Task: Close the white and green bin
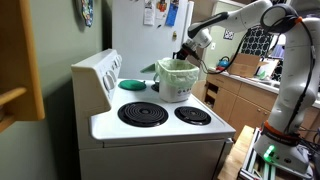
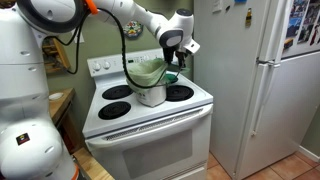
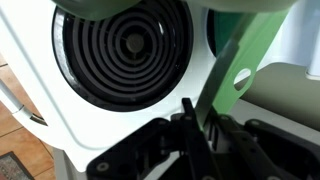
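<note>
The white and green bin (image 1: 177, 82) stands in the middle of the white stove top, its pale green liner showing at the open top; it also shows in an exterior view (image 2: 150, 90). My gripper (image 1: 186, 52) hangs at the bin's far rim, seen in both exterior views (image 2: 175, 55). In the wrist view the gripper (image 3: 200, 125) is shut on the edge of the green lid (image 3: 232, 60), which stands up on edge beside the bin's pale rim (image 3: 290, 90).
A flat green round disc (image 1: 133, 84) lies on the back of the stove (image 1: 150, 130). Black coil burners (image 1: 143, 113) (image 3: 125, 45) surround the bin. A white fridge (image 2: 262, 80) stands beside the stove, and wooden cabinets (image 1: 235, 100) beyond it.
</note>
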You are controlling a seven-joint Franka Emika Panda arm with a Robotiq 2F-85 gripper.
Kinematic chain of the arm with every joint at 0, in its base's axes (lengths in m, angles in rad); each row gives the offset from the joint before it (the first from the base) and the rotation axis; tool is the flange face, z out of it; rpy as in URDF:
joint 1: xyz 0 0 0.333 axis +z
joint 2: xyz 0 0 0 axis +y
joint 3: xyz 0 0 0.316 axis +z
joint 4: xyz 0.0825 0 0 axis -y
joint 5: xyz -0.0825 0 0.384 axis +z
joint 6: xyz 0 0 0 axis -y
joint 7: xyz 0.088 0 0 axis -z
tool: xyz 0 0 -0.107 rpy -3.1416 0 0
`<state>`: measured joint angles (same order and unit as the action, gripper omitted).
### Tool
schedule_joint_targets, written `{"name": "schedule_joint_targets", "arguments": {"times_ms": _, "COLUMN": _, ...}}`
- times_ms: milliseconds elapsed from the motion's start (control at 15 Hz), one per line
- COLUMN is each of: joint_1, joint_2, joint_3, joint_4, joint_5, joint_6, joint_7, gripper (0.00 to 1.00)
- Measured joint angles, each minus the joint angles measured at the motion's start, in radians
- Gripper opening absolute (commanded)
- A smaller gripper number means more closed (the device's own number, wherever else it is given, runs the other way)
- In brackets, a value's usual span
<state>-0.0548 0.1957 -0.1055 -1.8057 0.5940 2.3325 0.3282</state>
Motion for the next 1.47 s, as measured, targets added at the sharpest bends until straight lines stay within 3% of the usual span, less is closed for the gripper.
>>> {"name": "schedule_joint_targets", "arguments": {"times_ms": 800, "joint_1": 0.01, "joint_2": -0.113, "joint_3": 0.063, "joint_4": -0.159, "joint_5": -0.055, "joint_6": 0.28, "joint_7": -0.08, "gripper": 0.03}}
{"name": "schedule_joint_targets", "arguments": {"times_ms": 1467, "joint_1": 0.03, "joint_2": -0.187, "joint_3": 0.124, "joint_4": -0.292, "joint_5": -0.001, "joint_6": 0.611, "joint_7": -0.318, "gripper": 0.03}}
